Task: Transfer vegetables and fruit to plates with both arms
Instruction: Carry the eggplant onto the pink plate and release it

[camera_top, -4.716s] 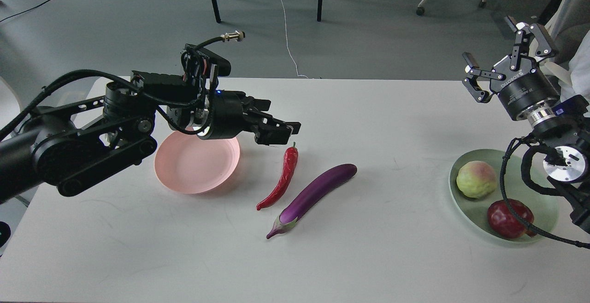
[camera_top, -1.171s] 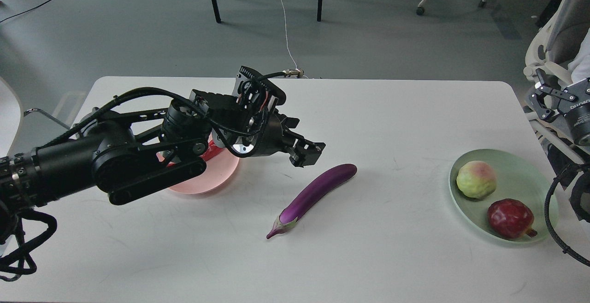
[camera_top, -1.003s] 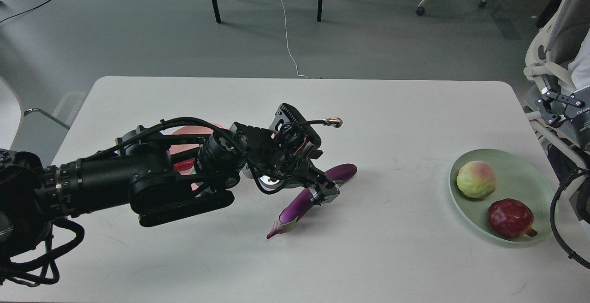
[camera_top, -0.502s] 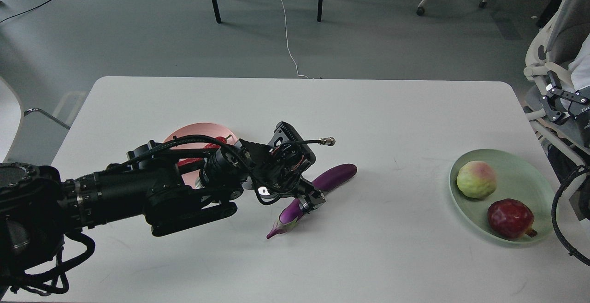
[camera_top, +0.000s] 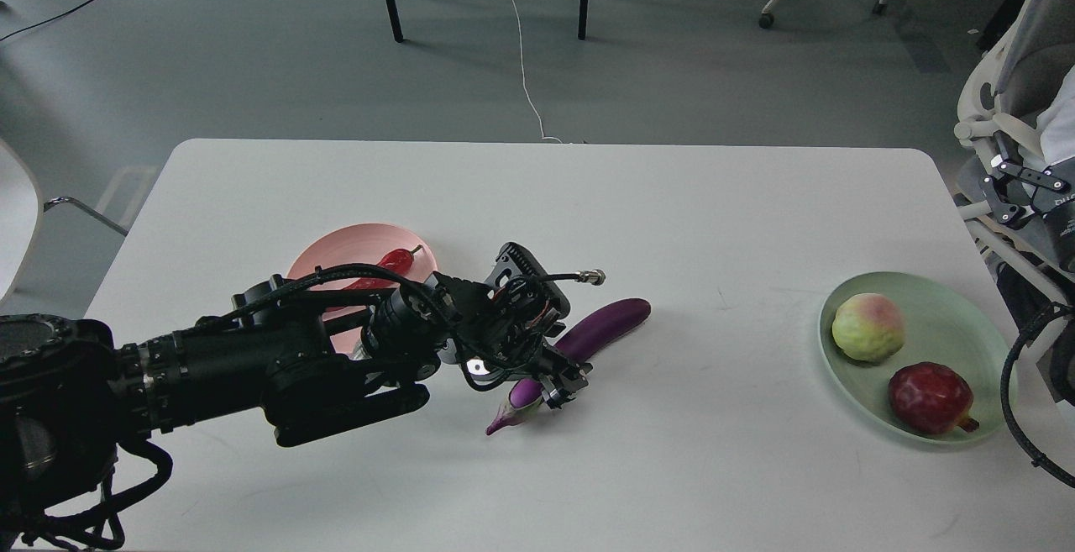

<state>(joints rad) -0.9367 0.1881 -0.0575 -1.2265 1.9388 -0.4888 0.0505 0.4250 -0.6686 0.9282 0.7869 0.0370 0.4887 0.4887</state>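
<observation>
The white table [camera_top: 672, 224] lay broad before me, its far edge and near right stretch bare. My left arm [camera_top: 252, 367] reached across from the near left corner, hiding part of the pale pink plate [camera_top: 336, 245], where the red chili pepper [camera_top: 395, 260] rested. The mint green plate [camera_top: 966, 325] sat close to the right edge, carrying the pale green fruit [camera_top: 867, 327] and the dark red fruit [camera_top: 928, 397], apart from each other. The purple eggplant [camera_top: 600, 323] lay aslant mid-table, my left gripper [camera_top: 558, 384] down over its capped end; how its fingers stood I could not tell. My right gripper [camera_top: 1020, 191], fingers spread, was cut off by the right frame edge.
</observation>
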